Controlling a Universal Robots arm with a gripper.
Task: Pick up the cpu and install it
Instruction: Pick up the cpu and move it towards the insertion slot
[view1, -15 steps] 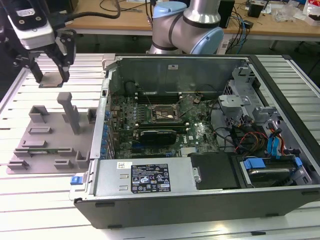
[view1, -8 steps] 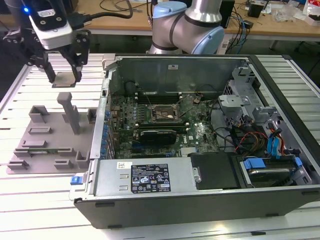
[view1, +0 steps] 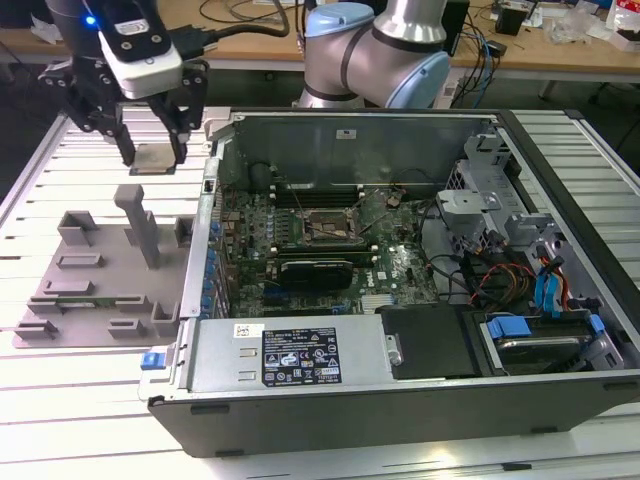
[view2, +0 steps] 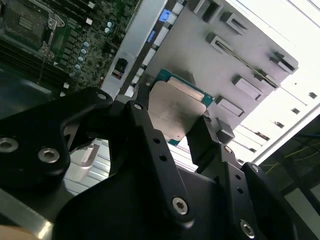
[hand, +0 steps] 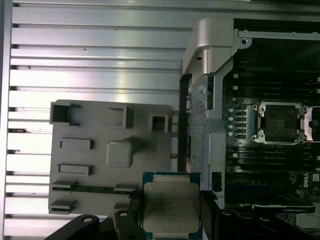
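First wrist view shows us the hand (hand: 171, 214) pinching the small square silver-grey metal-topped cpu (hand: 171, 200) by opposite edges, aloft beside the grey plastic fixture tray (hand: 100, 165) and outside the open computer case (hand: 215, 100), so we judge a level, firm carry to the motherboard socket (hand: 280, 122) best.

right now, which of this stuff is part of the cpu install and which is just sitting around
Part of the job:
- cpu, clamped in the pincer
- cpu socket on the motherboard

Just lying about:
- grey fixture tray beside the case
- hard drive
- cables
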